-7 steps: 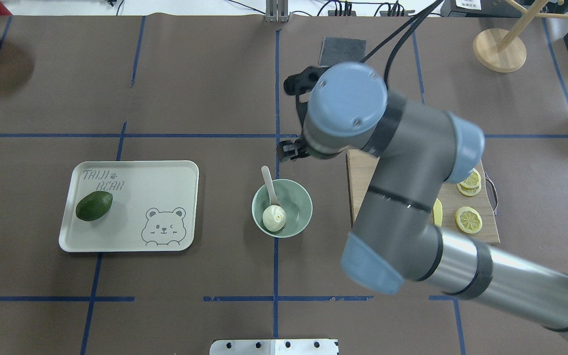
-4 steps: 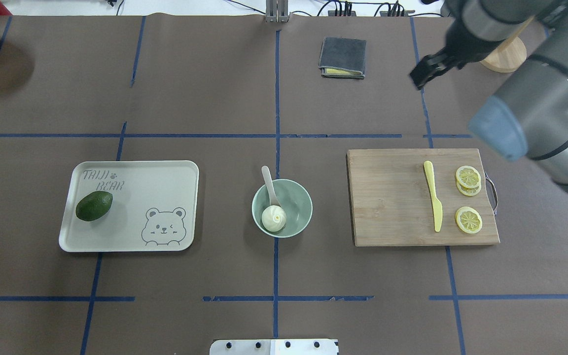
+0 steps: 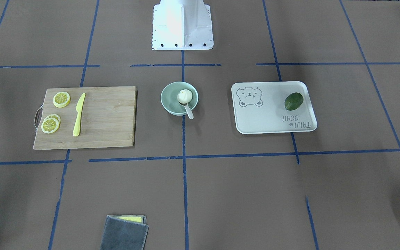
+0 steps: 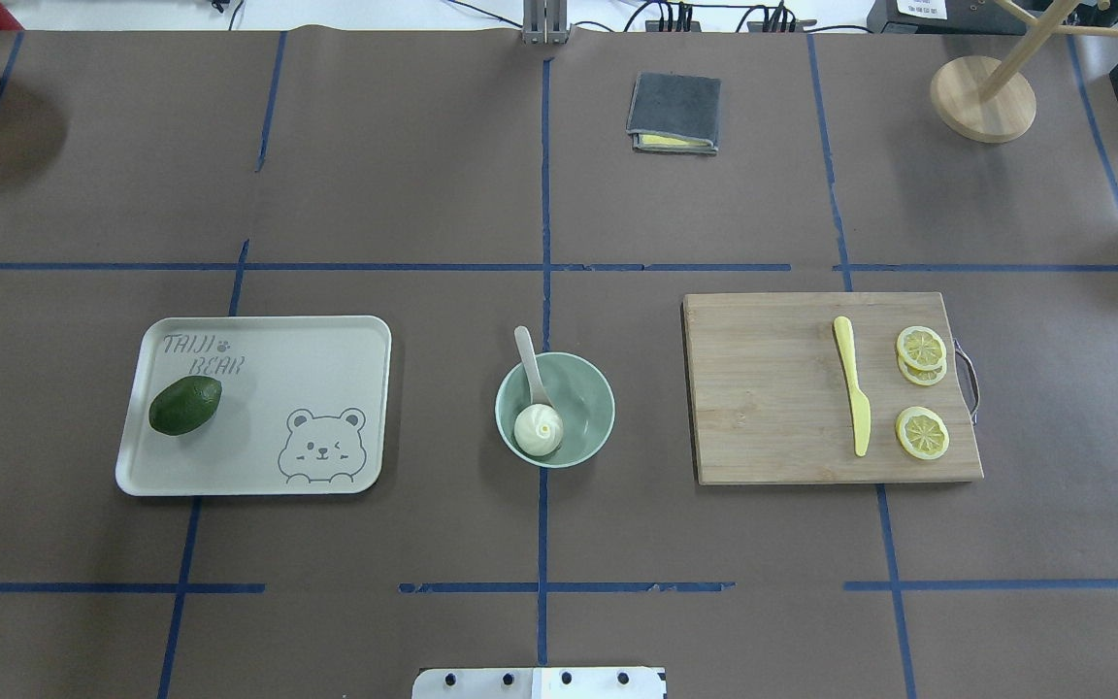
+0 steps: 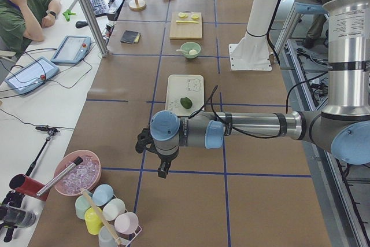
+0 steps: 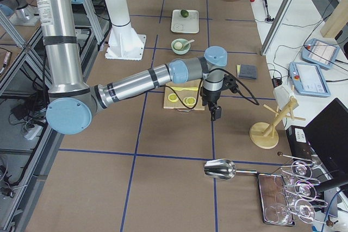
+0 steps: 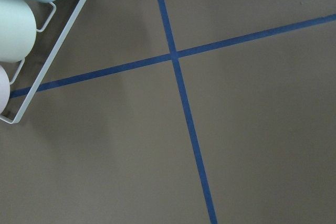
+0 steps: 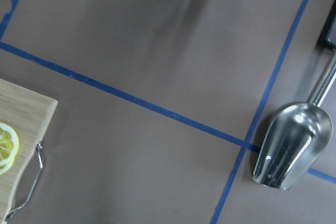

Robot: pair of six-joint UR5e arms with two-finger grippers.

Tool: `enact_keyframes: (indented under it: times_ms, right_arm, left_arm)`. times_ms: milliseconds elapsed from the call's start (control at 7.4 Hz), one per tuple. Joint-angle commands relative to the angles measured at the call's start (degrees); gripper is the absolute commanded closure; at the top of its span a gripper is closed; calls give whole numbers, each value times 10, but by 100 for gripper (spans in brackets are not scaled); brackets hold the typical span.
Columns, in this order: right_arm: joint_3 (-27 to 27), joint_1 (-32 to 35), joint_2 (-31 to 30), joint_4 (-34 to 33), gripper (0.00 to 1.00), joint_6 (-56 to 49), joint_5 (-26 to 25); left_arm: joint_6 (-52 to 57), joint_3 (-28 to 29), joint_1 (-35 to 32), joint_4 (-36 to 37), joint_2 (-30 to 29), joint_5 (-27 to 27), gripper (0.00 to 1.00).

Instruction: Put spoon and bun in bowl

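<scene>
The pale mint-green bowl (image 4: pixel 582 390) stands at the table's middle; it also shows in the front-facing view (image 3: pixel 171 98). The white bun (image 4: pixel 539 430) sits inside it at the near-left side. The off-white spoon (image 4: pixel 528 361) lies with its scoop in the bowl and its handle over the far rim. My right gripper (image 6: pixel 216 113) hangs far off, beyond the cutting board's right end. My left gripper (image 5: pixel 164 170) hangs far to the left, past the tray. I cannot tell whether either is open or shut. Neither wrist view shows fingers.
A wooden cutting board (image 4: pixel 772 388) with a yellow knife (image 4: pixel 851 388) and lemon slices (image 4: pixel 922 432) lies right of the bowl. A white bear-print tray (image 4: pixel 326 359) with an avocado (image 4: pixel 185 405) lies left. A grey cloth (image 4: pixel 674 112), wooden stand (image 4: pixel 983 97) and metal scoop (image 8: pixel 291 148) are farther out.
My right arm has swung from just beyond the bowl away to the right, almost out of the overhead view. Bowl, spoon and bun have not moved.
</scene>
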Motion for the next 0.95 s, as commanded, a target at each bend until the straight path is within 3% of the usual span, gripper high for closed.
enact_keyframes:
  times_ms: [0,811]
  right_arm:
    - [-1,36,-71,5,0,-3,59]
    - [-3,58,-99,5,0,-2,89]
  left_arm:
    - [1,-5,0,-1,1,-1,0]
    - [5,-8,0,-4,5,2,0]
